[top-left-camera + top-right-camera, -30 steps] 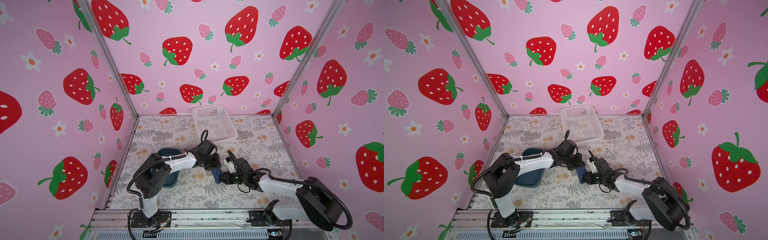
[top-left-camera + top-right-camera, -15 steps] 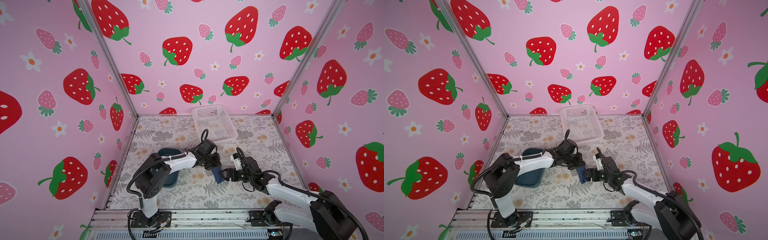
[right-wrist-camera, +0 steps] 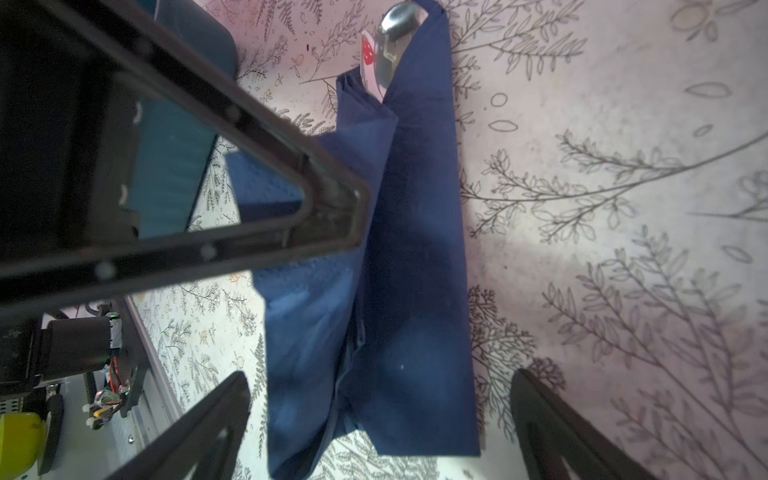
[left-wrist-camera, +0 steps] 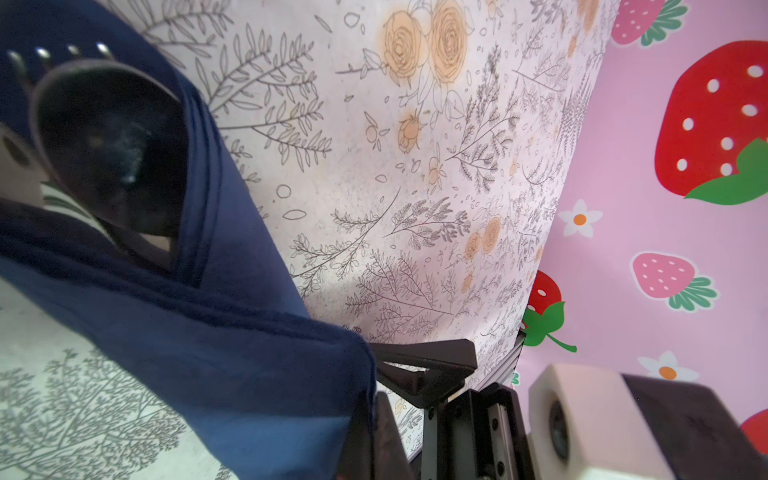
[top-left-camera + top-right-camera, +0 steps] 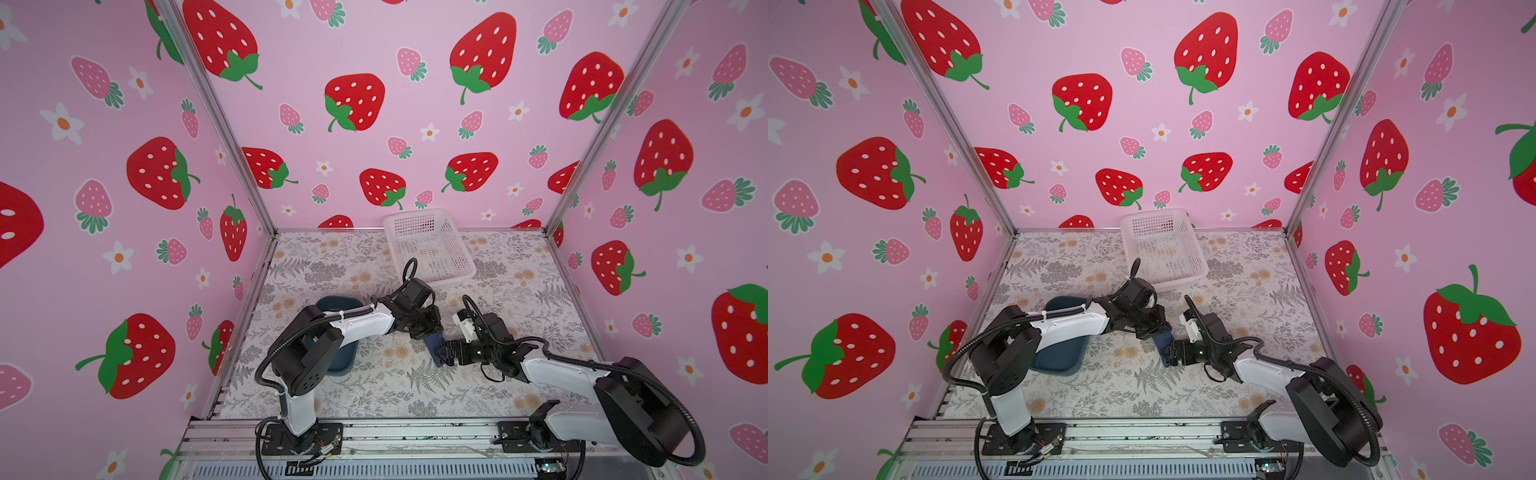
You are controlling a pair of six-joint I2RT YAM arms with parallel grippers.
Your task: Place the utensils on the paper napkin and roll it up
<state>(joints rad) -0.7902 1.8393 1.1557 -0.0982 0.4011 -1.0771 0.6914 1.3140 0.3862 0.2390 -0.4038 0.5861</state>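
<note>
Here, the paper napkin (image 3: 415,270) lies on the floral table (image 5: 374,266), wrapped into a long navy bundle around the utensils. It sits near the middle of the table, between the two arms, in both top views (image 5: 434,345) (image 5: 1163,343). A spoon (image 3: 395,25) pokes out of the end of the roll that points away from the right arm. In the left wrist view, the spoon bowl (image 4: 108,145) shows at that open end with fork tines (image 4: 58,52) just behind it.

The right gripper (image 3: 380,376) has its jaws spread wide, one finger on each side of the roll's other end and neither touching the paper. The left gripper (image 3: 349,216) has its jaws pressed together, and its tip rests on a loose flap of the napkin. Whether it pinches a layer cannot be told.

A teal bin (image 5: 340,361) lies to the left, partly under the left arm. A white perforated basket (image 5: 415,216) stands at the far edge of the table.
</note>
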